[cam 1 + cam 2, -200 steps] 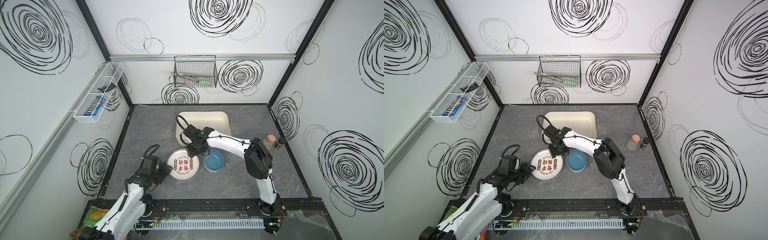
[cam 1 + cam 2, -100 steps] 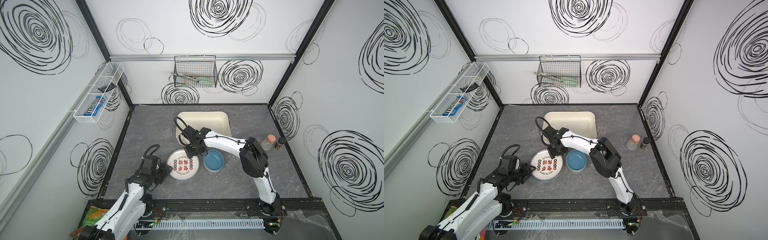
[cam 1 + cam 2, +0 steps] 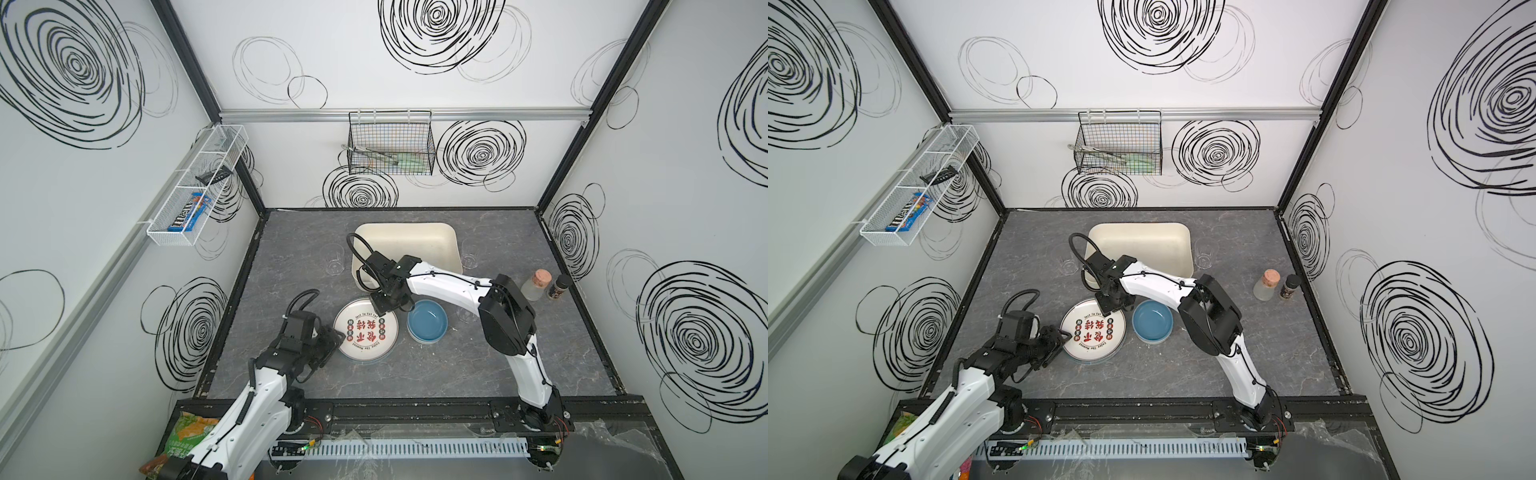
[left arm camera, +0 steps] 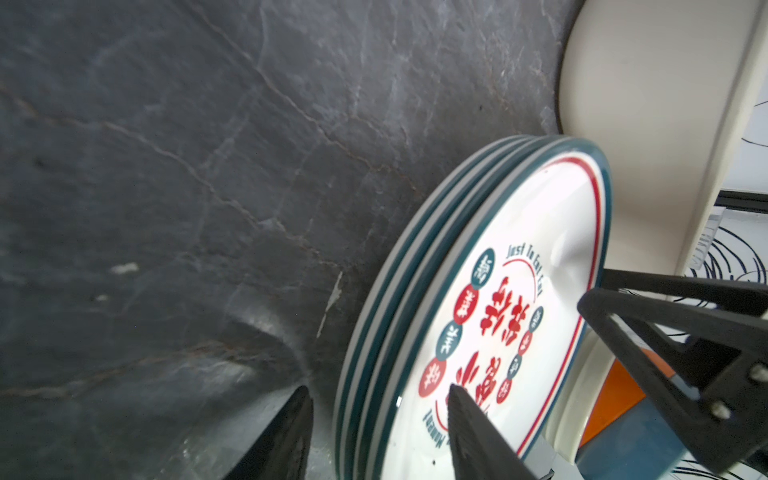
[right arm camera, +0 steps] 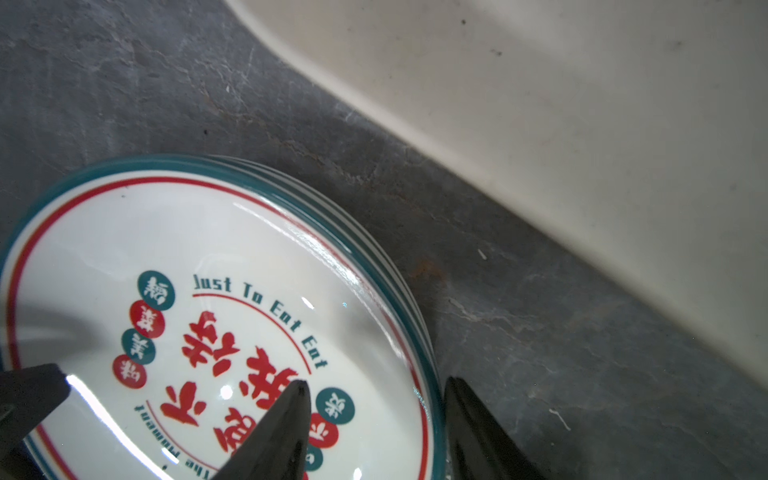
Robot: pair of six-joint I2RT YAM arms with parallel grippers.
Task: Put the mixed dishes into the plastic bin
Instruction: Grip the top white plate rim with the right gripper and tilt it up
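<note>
Nothing binned: plastic bin (image 3: 407, 249) bare at twelve o'clock; plate stack (image 3: 365, 332) on tabletop (image 3: 291, 249), left fingers (image 4: 274, 440), right fingers (image 5: 278, 428) apart astride its rim.

Top plate (image 5: 216, 232), upper arc: "Just To Eat Eat", in dark green letters.
Top plate, centre: big red Chinese characters, which I cannot read surely.
Top plate, lower arc: "the Moment", partly covered.
Blue pack (image 3: 188, 215) in the white mesh rack (image 3: 166, 240): "m&m's".
</note>
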